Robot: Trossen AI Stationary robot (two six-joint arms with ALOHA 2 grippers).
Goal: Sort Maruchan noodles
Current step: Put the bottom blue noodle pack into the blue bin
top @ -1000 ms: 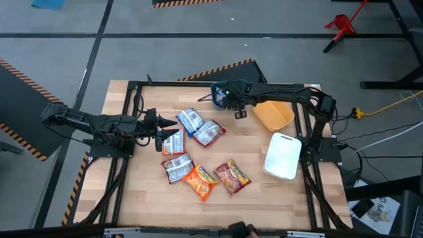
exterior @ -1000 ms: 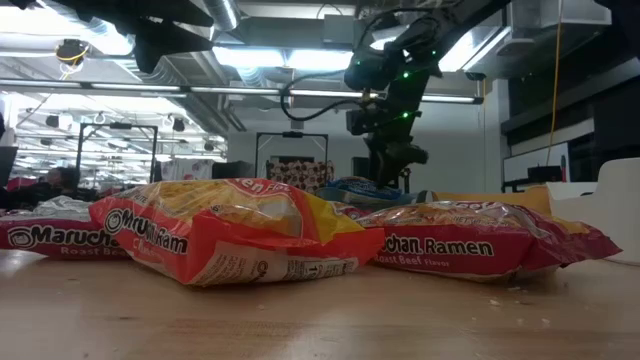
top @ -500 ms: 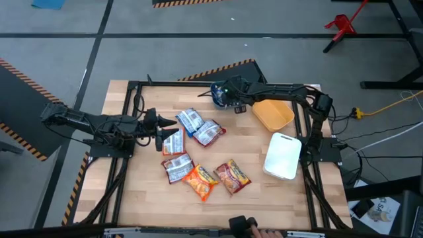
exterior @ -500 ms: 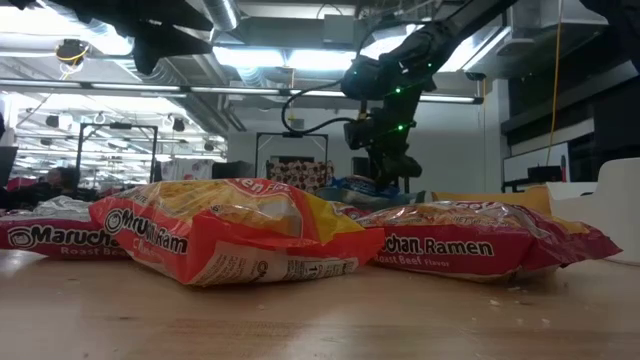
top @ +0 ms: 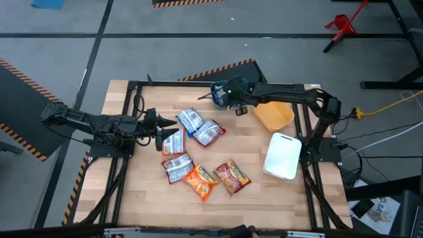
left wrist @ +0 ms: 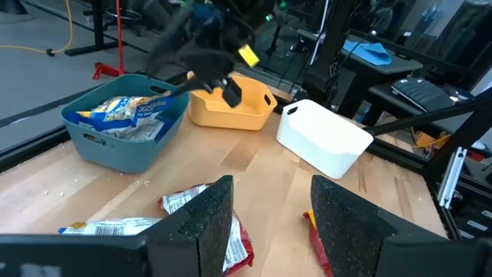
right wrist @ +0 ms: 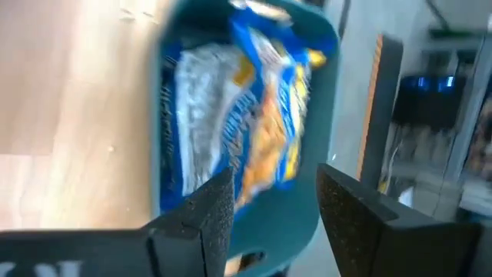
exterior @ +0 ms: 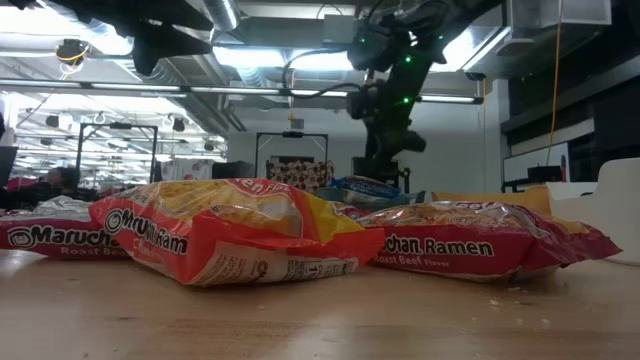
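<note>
Maruchan blue-and-yellow plastic noodle packets (right wrist: 265, 115) lie in the teal plastic bin (left wrist: 123, 146); right tool (right wrist: 265, 204), parted and empty above, risks snagging them; left tool (left wrist: 269, 223) waits open.

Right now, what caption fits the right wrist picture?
Open right tool above the teal bin holding blue-and-yellow noodles.

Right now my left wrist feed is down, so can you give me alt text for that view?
The left gripper hangs open over the wooden table, above red-and-silver ramen packets. Beyond stand a teal plastic bin holding blue-and-yellow noodle packets, an orange bin and a white bin, with the right arm above the teal one.
</note>
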